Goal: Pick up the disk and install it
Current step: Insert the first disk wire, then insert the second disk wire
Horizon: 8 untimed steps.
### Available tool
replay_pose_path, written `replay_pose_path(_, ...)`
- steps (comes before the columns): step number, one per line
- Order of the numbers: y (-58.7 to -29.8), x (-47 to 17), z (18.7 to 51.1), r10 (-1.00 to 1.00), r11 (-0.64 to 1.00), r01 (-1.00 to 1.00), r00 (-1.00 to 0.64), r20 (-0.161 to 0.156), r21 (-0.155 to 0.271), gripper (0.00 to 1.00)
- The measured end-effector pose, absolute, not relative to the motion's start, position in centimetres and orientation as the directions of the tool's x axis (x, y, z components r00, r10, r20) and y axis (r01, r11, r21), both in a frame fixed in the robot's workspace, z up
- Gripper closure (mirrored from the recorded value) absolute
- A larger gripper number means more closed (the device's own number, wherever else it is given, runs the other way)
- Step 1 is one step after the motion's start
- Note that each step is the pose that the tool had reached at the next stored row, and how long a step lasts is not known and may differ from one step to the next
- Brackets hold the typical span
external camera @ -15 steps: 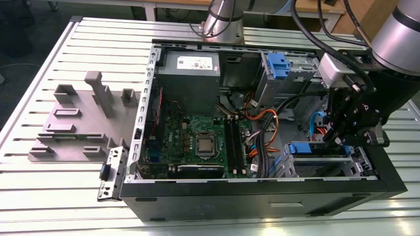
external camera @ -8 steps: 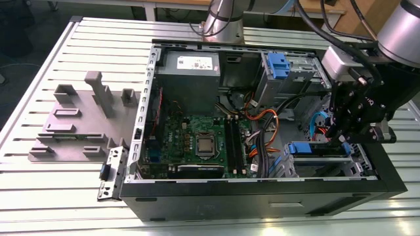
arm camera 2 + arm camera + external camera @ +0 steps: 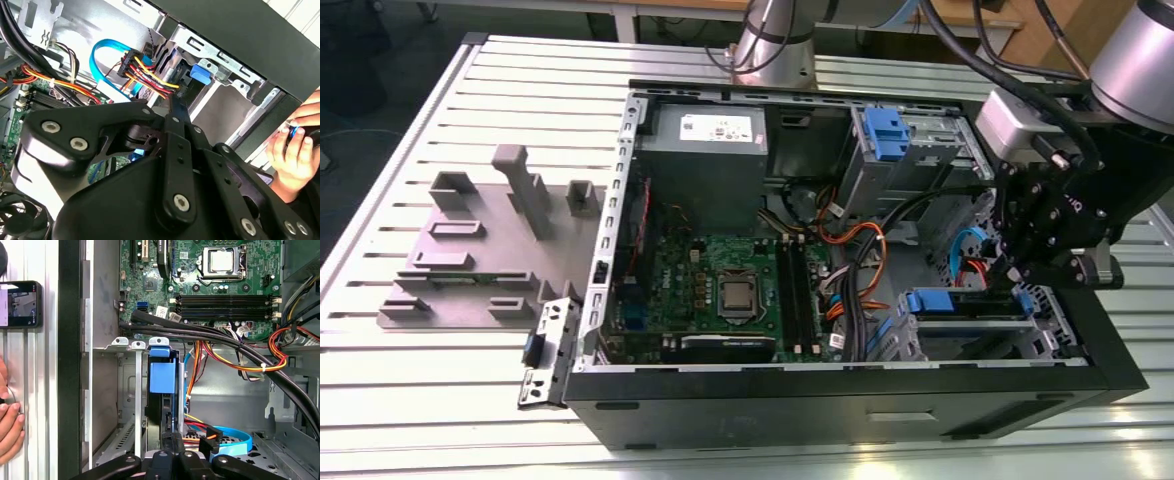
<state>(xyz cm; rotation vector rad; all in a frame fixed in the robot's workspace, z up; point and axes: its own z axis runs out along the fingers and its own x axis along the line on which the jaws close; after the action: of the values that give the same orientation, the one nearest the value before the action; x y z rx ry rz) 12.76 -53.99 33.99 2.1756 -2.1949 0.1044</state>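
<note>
The disk [image 3: 162, 410] stands on edge in the drive cage [image 3: 127, 405] at the case's front corner, with its blue carrier tab [image 3: 162, 376] at the cage's opening. In the exterior view the disk's blue carrier [image 3: 945, 301] lies in the cage at the lower right. My gripper [image 3: 172, 440] sits right behind the disk's rear end, among the red, yellow and blue cables. Its black fingers [image 3: 175, 117] run together to a point in the second wrist view, so it is shut. I cannot tell whether the tips touch the disk.
The open computer case [image 3: 854, 400] lies on a slatted white table [image 3: 400, 400]. A second blue carrier [image 3: 886, 135] sits in the upper bay, beside the grey power supply [image 3: 707, 140]. Thick black cables [image 3: 210, 335] cross the motherboard. A person's hand [image 3: 295, 150] and a phone [image 3: 20, 305] are just outside the case.
</note>
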Motion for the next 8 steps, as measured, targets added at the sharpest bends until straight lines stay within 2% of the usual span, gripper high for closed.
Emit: replay_pose_path(8, -53.99, 12.72, 34.07, -0.997, 0.008, -1.000, -0.009, 0.083, -0.013, 0.89)
